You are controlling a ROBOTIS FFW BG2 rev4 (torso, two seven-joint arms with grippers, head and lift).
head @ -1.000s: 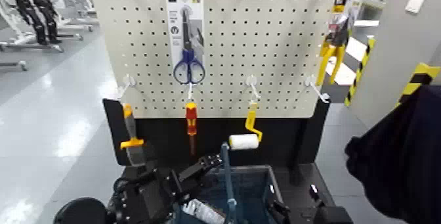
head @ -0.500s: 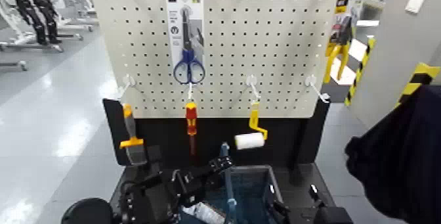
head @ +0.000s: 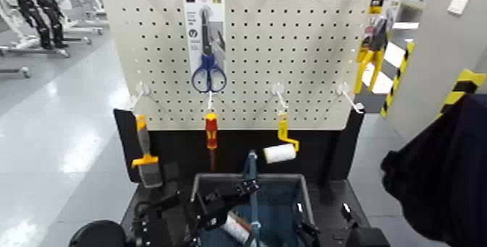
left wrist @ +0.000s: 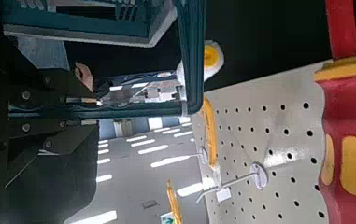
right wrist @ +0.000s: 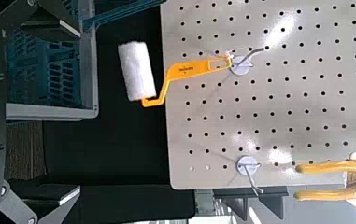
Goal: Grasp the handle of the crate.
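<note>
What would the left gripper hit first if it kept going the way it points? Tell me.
Most likely the handle: the left gripper points at the blue bar standing over the crate, its jaws around it. Depth is unclear; contact may already be made.

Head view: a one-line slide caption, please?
Left tool reaches the blue crate's upright handle below a pegboard of hanging tools.

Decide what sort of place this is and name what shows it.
Probably a workshop or robot test lab: a pegboard hung with tools such as scissors and a paint roller, and hazard-striped posts behind.
</note>
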